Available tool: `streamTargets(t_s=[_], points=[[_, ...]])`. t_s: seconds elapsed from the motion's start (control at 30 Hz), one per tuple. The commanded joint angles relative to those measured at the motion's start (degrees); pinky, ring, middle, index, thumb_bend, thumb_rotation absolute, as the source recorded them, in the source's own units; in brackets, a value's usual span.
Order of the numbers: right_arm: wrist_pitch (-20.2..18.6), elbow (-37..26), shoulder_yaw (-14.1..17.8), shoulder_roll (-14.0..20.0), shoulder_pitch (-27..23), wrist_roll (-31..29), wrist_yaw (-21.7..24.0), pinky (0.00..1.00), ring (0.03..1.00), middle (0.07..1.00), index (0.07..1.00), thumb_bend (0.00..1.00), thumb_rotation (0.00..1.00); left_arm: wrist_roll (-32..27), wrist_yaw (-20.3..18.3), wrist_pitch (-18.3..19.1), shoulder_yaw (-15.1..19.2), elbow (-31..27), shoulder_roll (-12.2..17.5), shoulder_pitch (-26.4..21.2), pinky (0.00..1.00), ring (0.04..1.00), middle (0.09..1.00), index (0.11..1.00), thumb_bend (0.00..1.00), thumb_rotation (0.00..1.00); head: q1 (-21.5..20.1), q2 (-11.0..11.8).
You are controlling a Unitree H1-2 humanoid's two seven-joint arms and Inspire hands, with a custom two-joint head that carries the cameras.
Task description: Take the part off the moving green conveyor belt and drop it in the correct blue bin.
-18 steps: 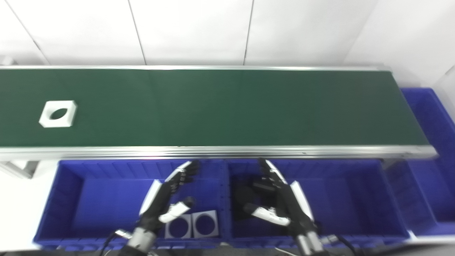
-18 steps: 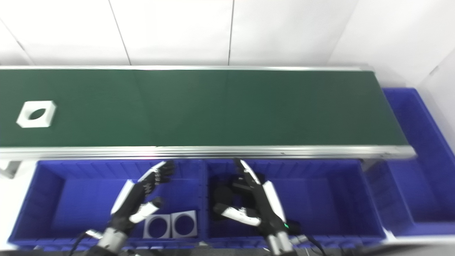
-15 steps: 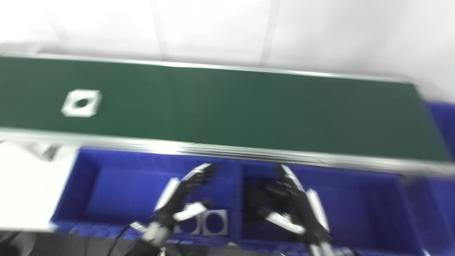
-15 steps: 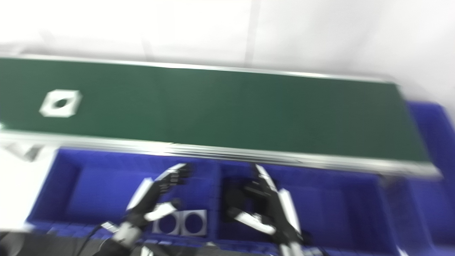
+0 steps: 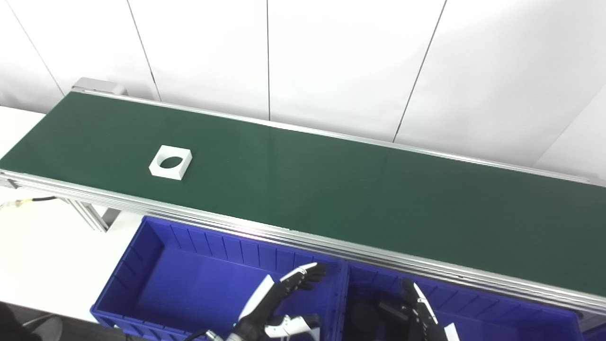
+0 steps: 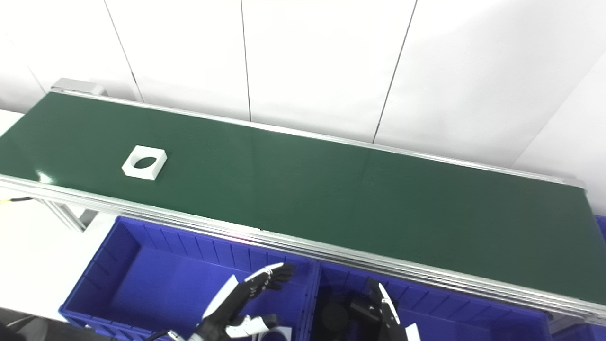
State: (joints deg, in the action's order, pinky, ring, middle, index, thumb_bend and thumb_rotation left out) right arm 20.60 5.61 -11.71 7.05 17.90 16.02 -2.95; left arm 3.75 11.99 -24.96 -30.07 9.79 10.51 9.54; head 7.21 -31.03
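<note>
White square part [image 5: 170, 162] w/ round hole is seen lying flat on the green conveyor belt [image 5: 331, 189], toward its left end, well apart from both hands. Left hand [image 5: 279, 303] is held empty, fingers spread, over the left blue bin [image 5: 156, 255]; right hand [image 5: 419, 312] is cut off at the frame bottom over the right blue bin [image 5: 473, 308], so its state can't be told. No labels or writing can be read.
</note>
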Motion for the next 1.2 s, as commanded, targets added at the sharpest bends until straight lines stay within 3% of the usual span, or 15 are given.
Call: streamTargets(t_s=[0.0,0.07,0.17,0.27,0.33,0.47,0.53,0.8,0.93,1.17], points=[[4.4,0.1,0.3,-0.5,-1.0,-0.4,-0.9,0.83,0.901,0.919,0.932,0.82,0.47,-0.4,0.2,-2.0,1.2,-5.5,-2.0,-0.9,0.77,0.797,0.804,0.803,0.8,0.75,-0.1,0.4],[5.4,1.1,0.4,-0.7,-1.4,-0.3,-1.2,0.83,0.896,0.916,0.928,0.82,0.45,0.4,1.4,-2.0,2.3,-9.2,-2.5,-1.9,0.75,0.785,0.791,0.794,0.83,0.79,-0.2,0.9],[6.0,2.1,0.4,-1.1,-1.9,-0.2,-1.5,0.83,0.894,0.919,0.931,0.82,0.45,0.8,1.7,-2.0,4.6,-13.5,-2.3,-4.2,0.75,0.788,0.794,0.809,0.78,0.8,-0.5,1.3],[6.2,2.7,0.3,-1.4,-2.3,0.2,-2.1,0.81,0.883,0.911,0.926,0.83,0.45,-1.8,-1.4,-2.0,8.7,-18.5,-1.5,-6.2,0.75,0.798,0.813,0.82,0.77,0.8,-2.0,1.7],[6.1,2.9,0.4,-1.7,-2.5,0.4,-2.3,0.8,0.878,0.902,0.918,0.84,0.45,-3.8,-3.5,-2.0,11.7,-20.6,-1.1,-7.2,0.8,0.828,0.838,0.844,0.75,0.81,-3.2,1.8],[6.0,3.4,0.2,-2.0,-3.2,0.2,-2.4,0.79,0.872,0.893,0.904,0.87,0.44,-5.6,-6.7,-2.0,17.3,-22.1,-0.6,-9.2,0.83,0.841,0.846,0.852,0.72,0.79,-6.0,1.5],[6.0,3.4,0.1,-2.1,-3.3,0.1,-2.2,0.77,0.863,0.888,0.897,0.88,0.43,-5.0,-7.4,-2.0,19.8,-22.2,-0.1,-10.2,0.84,0.851,0.852,0.851,0.72,0.73,-7.4,1.2],[6.3,3.3,-1.1,-1.6,-4.0,-0.1,-4.6,0.75,0.848,0.872,0.885,0.93,0.48,4.2,-8.2,-1.4,28.2,-18.5,2.8,-16.4,0.8,0.84,0.854,0.863,0.65,0.72,-10.6,-0.3],[6.3,2.7,-1.3,-1.7,-3.9,-0.3,-5.3,0.75,0.848,0.867,0.885,0.95,0.49,4.9,-8.9,-1.8,29.1,-14.2,4.3,-19.8,0.77,0.832,0.861,0.868,0.65,0.66,-11.4,-1.3],[6.3,1.5,-2.4,-0.5,-3.7,-3.0,-6.1,0.8,0.867,0.884,0.899,0.95,0.5,7.8,-12.7,-1.8,27.7,0.2,11.3,-27.7,0.8,0.862,0.893,0.905,0.72,0.59,-10.0,-4.2]])
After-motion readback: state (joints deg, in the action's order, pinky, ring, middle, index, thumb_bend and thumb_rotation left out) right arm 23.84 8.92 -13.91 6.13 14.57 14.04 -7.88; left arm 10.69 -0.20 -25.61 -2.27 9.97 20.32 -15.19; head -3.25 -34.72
